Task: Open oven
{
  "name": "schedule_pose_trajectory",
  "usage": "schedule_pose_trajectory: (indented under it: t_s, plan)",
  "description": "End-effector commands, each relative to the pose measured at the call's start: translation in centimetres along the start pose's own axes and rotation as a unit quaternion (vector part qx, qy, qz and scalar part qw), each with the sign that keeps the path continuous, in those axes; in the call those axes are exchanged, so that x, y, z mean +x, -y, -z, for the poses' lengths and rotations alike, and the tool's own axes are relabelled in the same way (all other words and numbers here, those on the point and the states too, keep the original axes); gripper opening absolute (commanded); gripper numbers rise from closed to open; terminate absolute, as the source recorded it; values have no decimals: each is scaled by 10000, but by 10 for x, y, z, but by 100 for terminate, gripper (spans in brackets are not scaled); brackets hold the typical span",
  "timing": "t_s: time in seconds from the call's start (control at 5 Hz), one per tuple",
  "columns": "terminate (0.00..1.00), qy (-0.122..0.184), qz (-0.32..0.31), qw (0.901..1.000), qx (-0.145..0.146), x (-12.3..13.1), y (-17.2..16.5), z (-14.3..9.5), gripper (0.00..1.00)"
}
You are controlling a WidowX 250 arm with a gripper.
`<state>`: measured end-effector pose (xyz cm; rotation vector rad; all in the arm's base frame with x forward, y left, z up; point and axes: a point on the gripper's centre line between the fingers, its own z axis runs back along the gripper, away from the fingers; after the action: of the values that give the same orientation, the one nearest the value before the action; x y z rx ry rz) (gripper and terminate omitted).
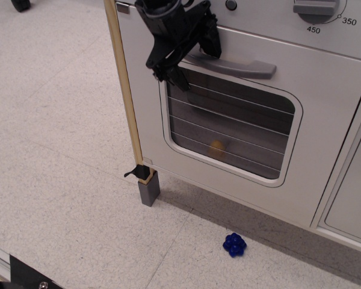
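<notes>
the jaws of the gripper [195,57] stand apart, one black finger above the left end of the grey bar handle [231,62] and one below it, against the upper left corner of the window; whether either finger touches the bar cannot be told; the handle is the place to take hold, a stiff moulded bar standing proud of the door with room behind it, and its left end is right at the jaws; the oven [325,114] fills the upper right of the view, its door shut, white-silver plastic, likely light and rigid, so a gentle pull should swing it and a hard one might shift the whole toy; the smooth bar may slip between the fingers; behind the wired window, below the handle, a small yellowish thing [216,147] sits inside; the numbered dial [317,10] is above the handle to the right; the speckled pale table [54,150] spreads left of the oven and below it, with a blue knobbly ball [234,245] lying near the door's foot.
</notes>
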<state>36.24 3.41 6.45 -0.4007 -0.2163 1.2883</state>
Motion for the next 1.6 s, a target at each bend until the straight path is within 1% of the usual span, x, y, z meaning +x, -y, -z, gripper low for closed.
schedule_pose_trajectory:
  t_s: [0.0, 0.2, 0.4, 0.6, 0.8, 1.0, 1.2, 1.4]
  plan:
    - [0, 64, 133, 9999, 62, 11, -12, -15, 100]
    - [0, 107, 291, 9992, 272, 12, -34, -21, 100]
    - [0, 119, 585, 9971, 478, 17, -59, -26, 100]
    - [0, 54, 1019, 9938, 435, 22, -66, -51, 100]
    - [0, 331, 1070, 9936, 156, 17, -46, -83, 100]
    - [0, -51, 1034, 9945, 154, 9, -24, -100, 100]
    - [0, -309, 994, 9944, 163, -3, -3, -107, 100]
    - [0, -485, 900, 9946, 177, -23, 10, -96, 100]
